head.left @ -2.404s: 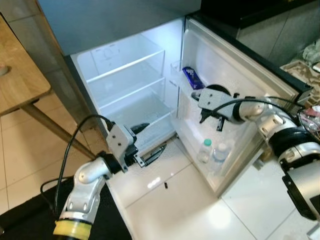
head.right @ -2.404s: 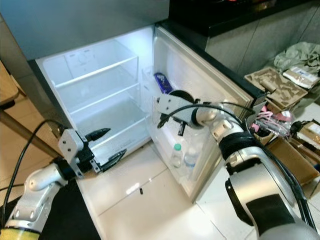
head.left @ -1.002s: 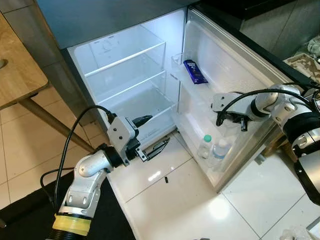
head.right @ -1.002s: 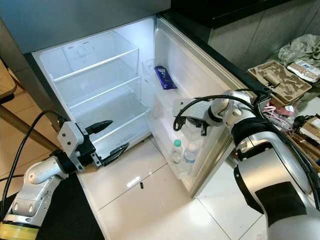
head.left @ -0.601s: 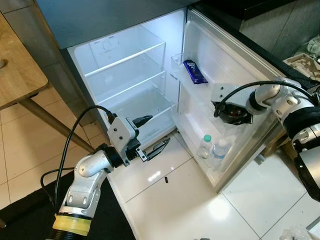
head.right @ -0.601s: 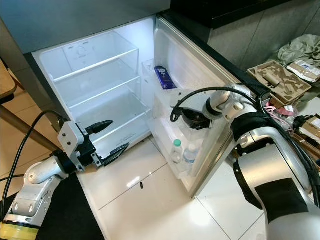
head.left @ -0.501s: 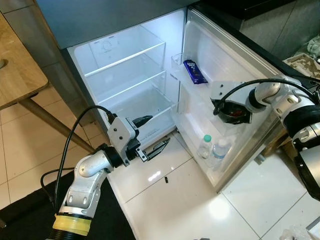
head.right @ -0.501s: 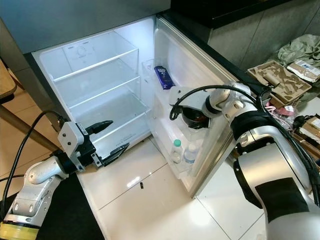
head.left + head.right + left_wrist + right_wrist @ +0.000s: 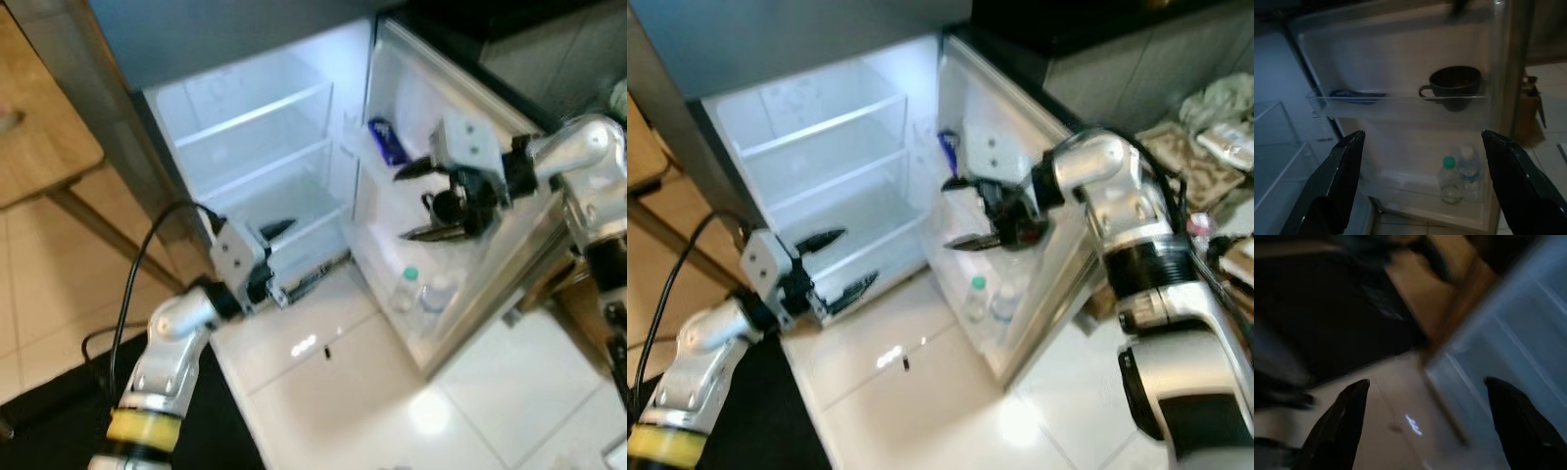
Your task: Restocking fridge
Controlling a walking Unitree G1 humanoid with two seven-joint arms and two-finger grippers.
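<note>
Judging by the dark mug sitting on the door's middle shelf, I take that placement as done; my right gripper hangs just in front of it, fingers spread wide and empty. My left gripper is low by the fridge's near lower edge, also open, holding nothing. Next I'd fetch another item. Two bottles stand at one end of the door's bottom bin; the main shelves to the left offer plenty of room, though the door edge crowds my right arm.
</note>
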